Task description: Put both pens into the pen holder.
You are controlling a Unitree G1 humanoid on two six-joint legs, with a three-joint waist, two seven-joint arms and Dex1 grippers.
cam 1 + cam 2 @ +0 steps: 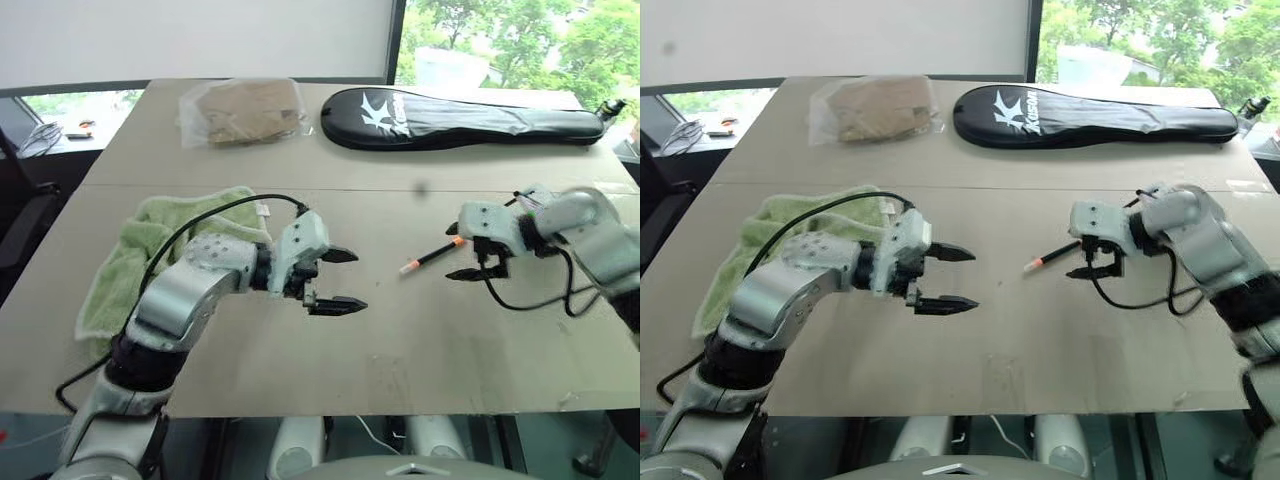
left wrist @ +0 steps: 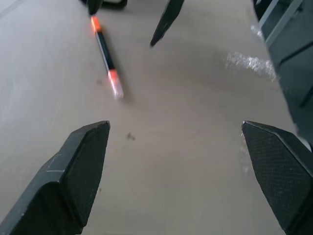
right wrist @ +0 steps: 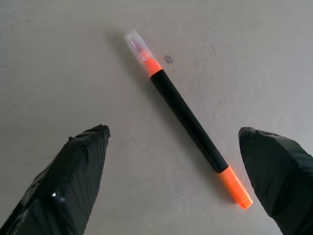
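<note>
On the surface [image 1: 330,340], going left to right, the green towel [image 1: 125,265] lies at the left edge, the left gripper [image 1: 334,280] hovers empty with jaws wide, then the orange-capped pen [image 1: 428,259] lies flat beneath the right gripper [image 1: 468,255], also spread wide and empty. Closing off-centre could roll or flick the thin barrel away, and fingertips might scrape down and miss it.

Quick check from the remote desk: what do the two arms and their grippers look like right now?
Both arms have silver-grey shells with black joints. A loose black cable runs along each. The left gripper and right gripper each have a pale grey housing and two black pointed fingers; the finger pads look finely textured.
</note>
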